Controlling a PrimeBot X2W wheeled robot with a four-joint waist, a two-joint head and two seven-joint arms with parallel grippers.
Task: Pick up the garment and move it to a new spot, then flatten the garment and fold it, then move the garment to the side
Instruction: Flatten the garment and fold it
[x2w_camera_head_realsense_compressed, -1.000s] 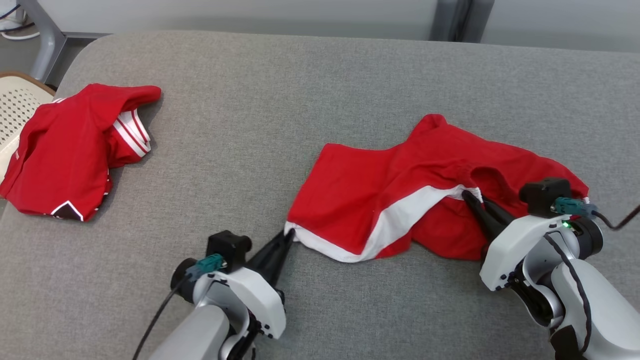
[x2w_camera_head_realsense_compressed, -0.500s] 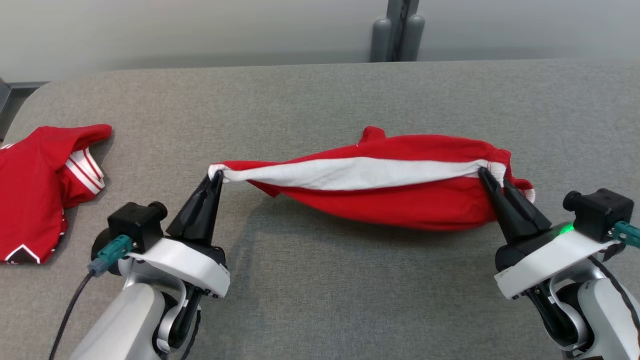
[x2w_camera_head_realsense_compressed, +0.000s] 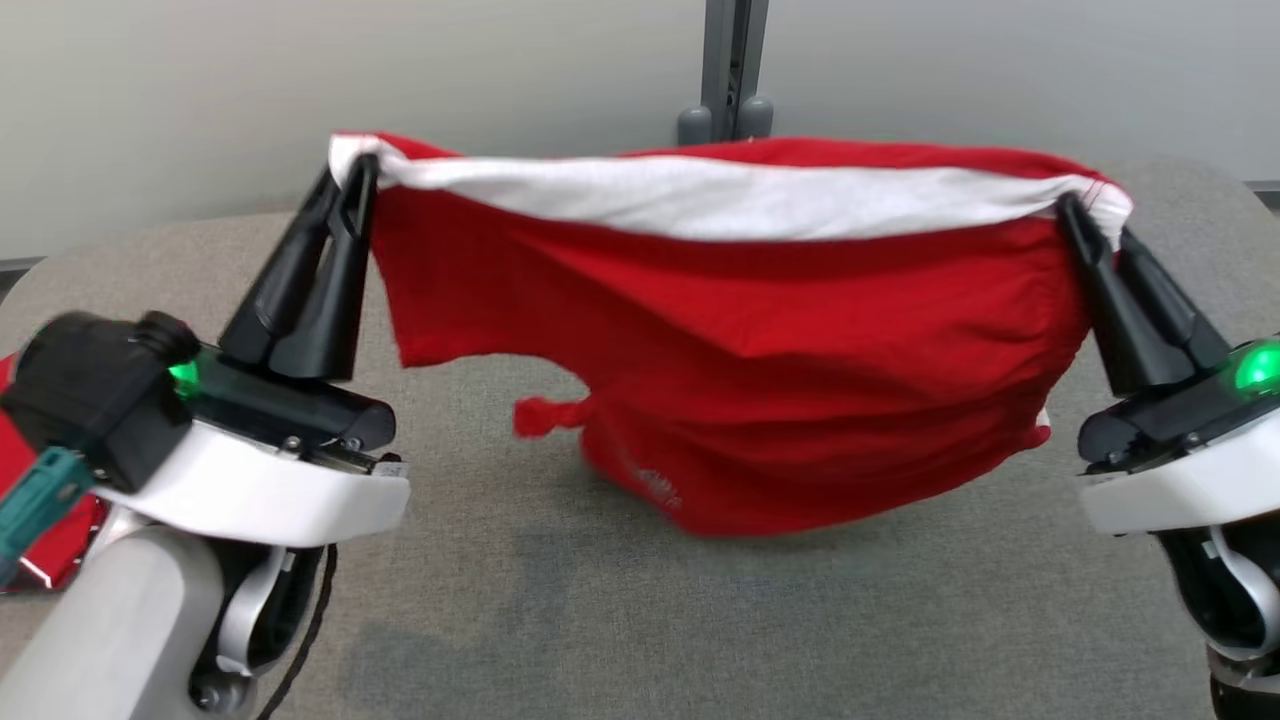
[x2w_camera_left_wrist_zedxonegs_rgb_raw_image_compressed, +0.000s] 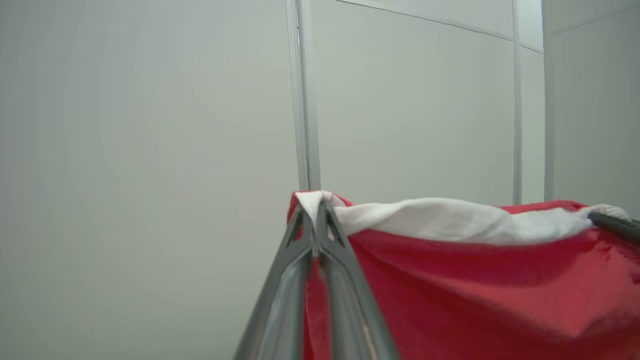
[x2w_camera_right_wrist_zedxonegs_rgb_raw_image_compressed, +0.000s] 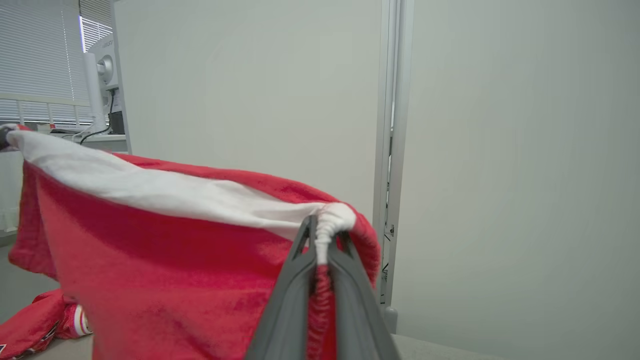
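Well, before me lies the grey padded table (x2w_camera_head_realsense_compressed: 640, 620), and behind it a pale wall (x2w_camera_head_realsense_compressed: 200, 90) with a grey post (x2w_camera_head_realsense_compressed: 728, 60) rising near its middle. Above the table hangs the garment (x2w_camera_head_realsense_compressed: 720, 350) — red, stretched wide between my two pincers, held up by its top edge and drooping in soft folds below. Whether its lowest fold brushes the table I cannot tell. Along its top runs a white band (x2w_camera_head_realsense_compressed: 700, 195), pulled nearly straight from one corner to the other. At my far left, low on the table and half hidden behind my forearm, lies a second red garment (x2w_camera_head_realsense_compressed: 45, 545). My left pincer (x2w_camera_head_realsense_compressed: 352, 172) points upward and is pinched tight on the left end of the white band, its fingers together with cloth between them. My right pincer (x2w_camera_head_realsense_compressed: 1090, 218) is clamped the same way on the right end, where the band bunches into a little gather. The two pincers are well apart. From the garment's lower left edge a small red tail of cloth (x2w_camera_head_realsense_compressed: 545, 415) sticks out sideways — too blurred to make out further. A green lamp (x2w_camera_head_realsense_compressed: 1258, 368) glows on my right wrist.
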